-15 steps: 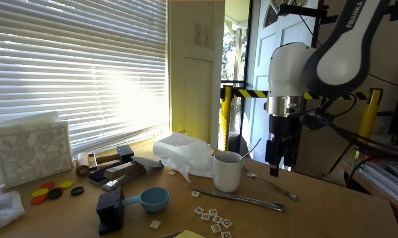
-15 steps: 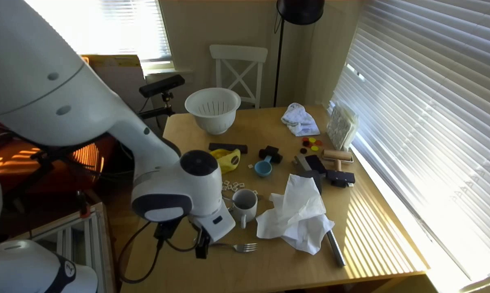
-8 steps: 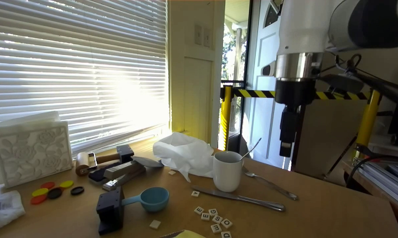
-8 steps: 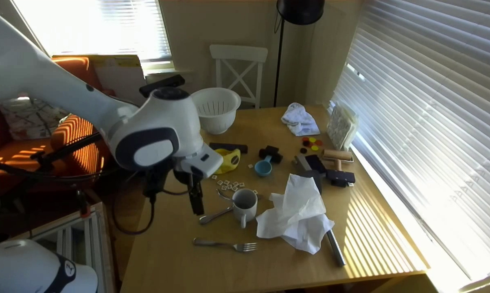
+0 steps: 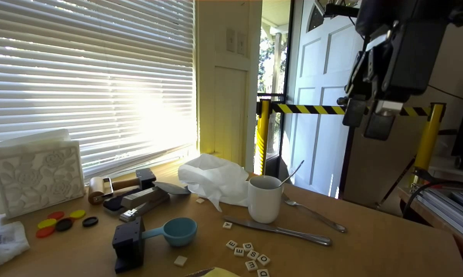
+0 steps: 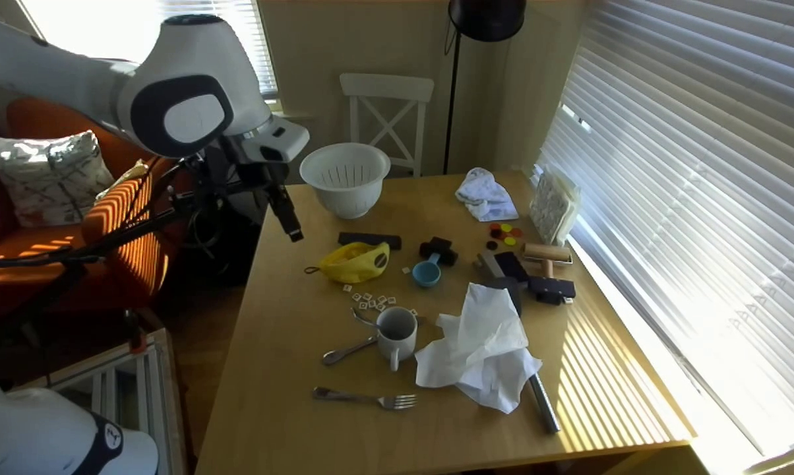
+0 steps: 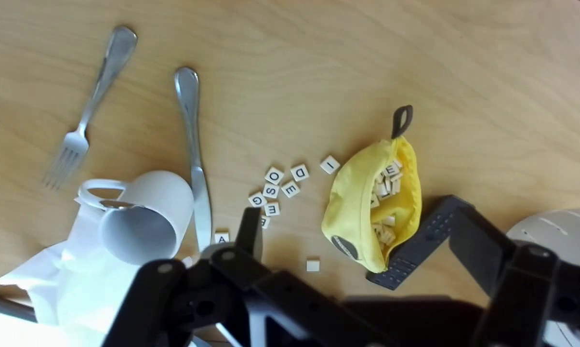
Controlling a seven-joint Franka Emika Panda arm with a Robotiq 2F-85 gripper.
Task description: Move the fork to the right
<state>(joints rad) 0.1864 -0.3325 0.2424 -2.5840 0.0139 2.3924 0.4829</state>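
- Firstly, one fork (image 7: 97, 96): flat on the table (image 6: 436, 442), tines near the handle of the white mug (image 5: 263, 204), apart from it.
- One gripper (image 5: 367, 121): raised well above the table and well apart from the fork, jaws spread wide.
- One mug: upright, one metal utensil (image 5: 293, 173) leaning inside.
- One knife (image 7: 201, 190): just beside the mug; contact cannot be determined.
- Nine loose lettered tiles (image 7: 270, 190), two plain tiles (image 7: 312, 265).
- One yellow pouch (image 7: 350, 202): gaping; tiles inside (image 7: 390, 170) overlap, count undetermined.
- One dark remote (image 7: 417, 248): beside the pouch.
- At least seven discs (image 5: 64, 225): two yellow, two black, remainder red or orange.
- One blue measuring cup (image 5: 180, 232); one white colander (image 6: 347, 199), standing on the table.
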